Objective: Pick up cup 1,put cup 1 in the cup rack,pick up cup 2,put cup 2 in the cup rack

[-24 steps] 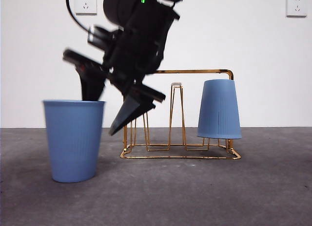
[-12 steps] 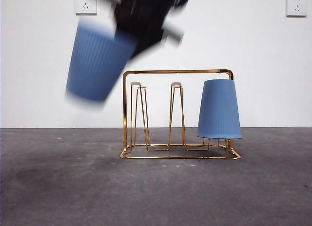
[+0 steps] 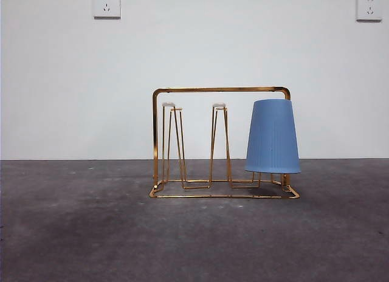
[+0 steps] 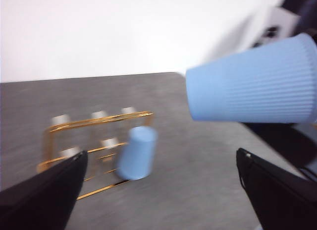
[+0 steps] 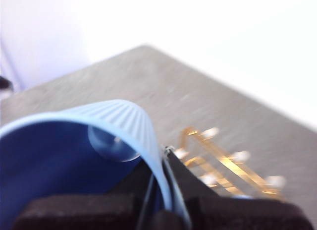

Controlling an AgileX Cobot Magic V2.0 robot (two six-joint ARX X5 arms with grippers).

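Grey tabletop fills the front view, bare on both sides of the cup rack, which stands toward the far edge near the white wall. One blue cup hangs upside down on the rack's end peg, its rim clear of the wire base; two white-tipped pegs beside it stand free, and no arm shows in this view at all. From the left wrist camera, blurred, the left gripper hangs high with its two black jaws spread wide and nothing between them; the rack with its hung cup lies well below on the table, with open surface all around it. That view also shows the second cup carried in the air on its side, well apart from the rack. From the right wrist camera, the right gripper pinches the wall of that ribbed blue cup, one jaw inside the mouth and one outside, the rim close to the lens. Beyond it the rack shows blurred on the table, far below.
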